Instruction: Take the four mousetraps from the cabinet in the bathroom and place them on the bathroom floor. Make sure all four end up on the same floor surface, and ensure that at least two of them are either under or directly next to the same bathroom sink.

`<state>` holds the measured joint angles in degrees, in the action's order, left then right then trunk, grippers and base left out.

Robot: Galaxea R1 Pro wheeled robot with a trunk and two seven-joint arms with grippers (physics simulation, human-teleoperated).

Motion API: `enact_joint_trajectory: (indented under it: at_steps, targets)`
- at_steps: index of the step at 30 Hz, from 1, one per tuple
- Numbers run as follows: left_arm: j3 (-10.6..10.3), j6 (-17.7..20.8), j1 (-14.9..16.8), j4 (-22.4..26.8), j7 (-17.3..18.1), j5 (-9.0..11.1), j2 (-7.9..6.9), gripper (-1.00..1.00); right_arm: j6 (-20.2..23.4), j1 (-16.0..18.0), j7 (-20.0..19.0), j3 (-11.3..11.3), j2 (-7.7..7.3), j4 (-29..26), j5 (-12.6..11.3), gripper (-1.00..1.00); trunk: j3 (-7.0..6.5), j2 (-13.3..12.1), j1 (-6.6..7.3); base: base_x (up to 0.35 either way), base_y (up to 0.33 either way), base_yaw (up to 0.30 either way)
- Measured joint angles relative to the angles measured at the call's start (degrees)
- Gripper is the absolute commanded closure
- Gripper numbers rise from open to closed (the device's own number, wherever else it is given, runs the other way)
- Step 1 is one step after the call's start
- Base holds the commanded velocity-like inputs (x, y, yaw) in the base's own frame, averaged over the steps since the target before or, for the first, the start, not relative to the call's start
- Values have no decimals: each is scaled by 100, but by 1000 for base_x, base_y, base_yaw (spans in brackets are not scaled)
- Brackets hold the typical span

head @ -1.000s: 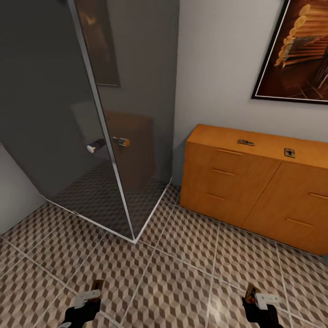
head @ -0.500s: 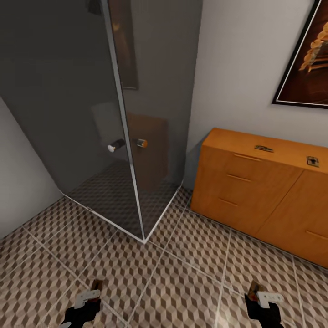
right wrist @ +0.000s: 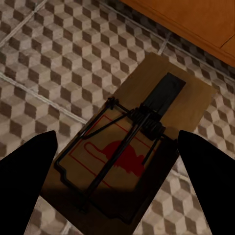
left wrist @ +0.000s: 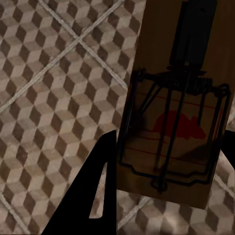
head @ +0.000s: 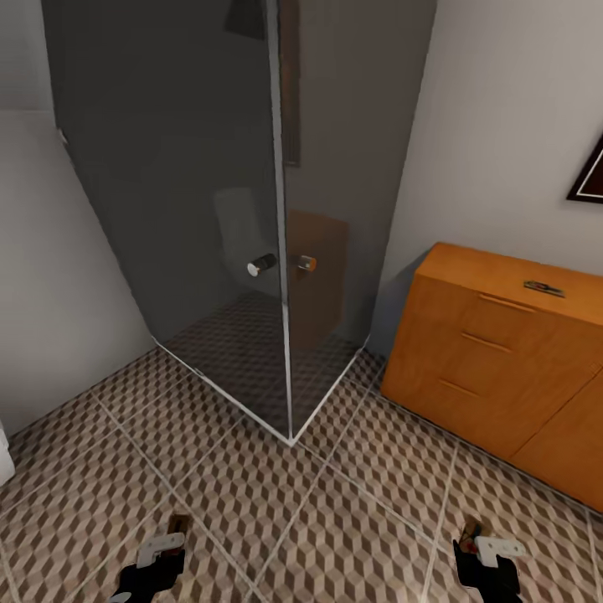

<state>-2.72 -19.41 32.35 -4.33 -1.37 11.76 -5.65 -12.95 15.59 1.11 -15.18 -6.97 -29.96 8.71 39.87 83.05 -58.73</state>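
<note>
In the head view my left gripper sits at the bottom edge, shut on a mousetrap that sticks up from it. My right gripper is likewise shut on a second mousetrap. The left wrist view shows the wooden mousetrap with its wire bar and red print beside one dark finger. Between the right gripper's two fingers the other mousetrap hangs over the bathroom floor. A third mousetrap lies on top of the orange-brown cabinet. The sink is out of view.
A dark glass shower enclosure with a metal corner post and round door knobs stands straight ahead. Its corner reaches out onto the cube-patterned bathroom floor. Grey walls close the left and the back. A dark picture corner hangs at the right.
The whole head view has shifted right, so the camera has turned left; the cabinet's right part, one trap on it and most of the picture have left the frame. Both grippers keep their traps.
</note>
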Motion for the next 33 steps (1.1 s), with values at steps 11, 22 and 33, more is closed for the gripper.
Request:
enact_joint_trajectory:
  at_steps: [11,22,33]
  targets:
    - [0,0,0,0,0,0,0,100,1,2,0,-1,0,3,0,100,0,0,0,0,0,287]
    - [0,0,-1,0,-1,0,0,100,0,-1,0,-1,0,4,0,100,0,0,0,0,0,287]
    - [0,0,1,0,-1,0,0,100,-2,1,0,0,0,4,0,100,0,0,0,0,0,287]
